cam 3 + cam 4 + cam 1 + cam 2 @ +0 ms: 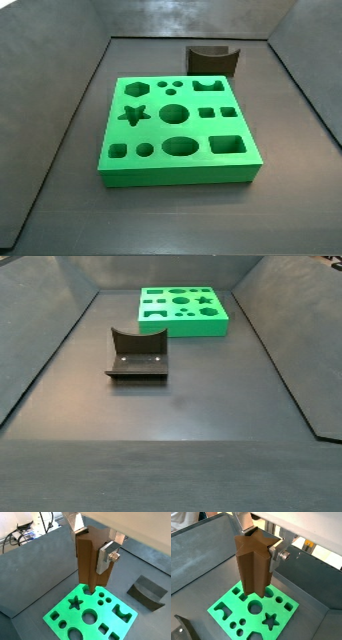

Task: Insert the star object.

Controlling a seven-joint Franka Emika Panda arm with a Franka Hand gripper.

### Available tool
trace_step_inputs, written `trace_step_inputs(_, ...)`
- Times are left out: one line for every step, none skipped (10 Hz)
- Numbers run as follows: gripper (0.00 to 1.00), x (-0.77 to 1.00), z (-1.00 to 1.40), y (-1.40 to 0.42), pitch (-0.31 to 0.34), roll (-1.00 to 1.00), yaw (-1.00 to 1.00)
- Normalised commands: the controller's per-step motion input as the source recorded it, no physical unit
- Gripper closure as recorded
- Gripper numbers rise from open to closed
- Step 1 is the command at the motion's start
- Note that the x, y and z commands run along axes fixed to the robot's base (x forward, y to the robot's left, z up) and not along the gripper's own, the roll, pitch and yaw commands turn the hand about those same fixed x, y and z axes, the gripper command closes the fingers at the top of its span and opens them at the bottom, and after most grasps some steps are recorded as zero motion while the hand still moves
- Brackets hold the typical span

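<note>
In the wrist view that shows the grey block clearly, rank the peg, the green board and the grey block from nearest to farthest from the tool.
1. Peg: held between the fingers of the tool.
2. Green board: directly below the peg's lower end.
3. Grey block: off to the side on the floor, apart from the board.

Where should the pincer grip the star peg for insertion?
Near its top, from above, as the pincer does now: fingers clamp opposite ridged sides of the upright star object, leaving the lower length free to enter the green board's star hole.
</note>
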Motion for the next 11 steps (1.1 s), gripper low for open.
trace_step_inputs(1.00,0.00,0.00,-0.03,0.000,0.00,0.00)
trace_step_inputs(1.00,0.00,-0.13,0.00,0.091,-0.07,0.00)
trace_step_inputs(1.00,-0.01,-0.04,0.00,0.000,-0.01,0.00)
trace_step_inputs(1.00,-0.07,-0.39,0.21,-0.040,-0.15,0.00)
trace_step_inputs(1.00,-0.08,-1.00,0.35,0.000,-0.04,-0.04)
trace_step_inputs(1.00,-0.16,-1.00,0.35,0.000,0.00,-0.01)
trace_step_inputs(1.00,-0.14,-1.00,0.33,0.000,0.00,0.00)
trace_step_inputs(1.00,-0.19,-1.00,0.15,-0.003,0.00,0.00)
trace_step_inputs(1.00,-0.28,-0.81,-0.41,-0.014,0.27,0.00)
trace_step_inputs(1.00,-0.22,-0.66,-0.69,-0.053,0.36,0.00)
trace_step_inputs(1.00,-0.16,-0.65,-0.79,-0.203,0.31,-0.11)
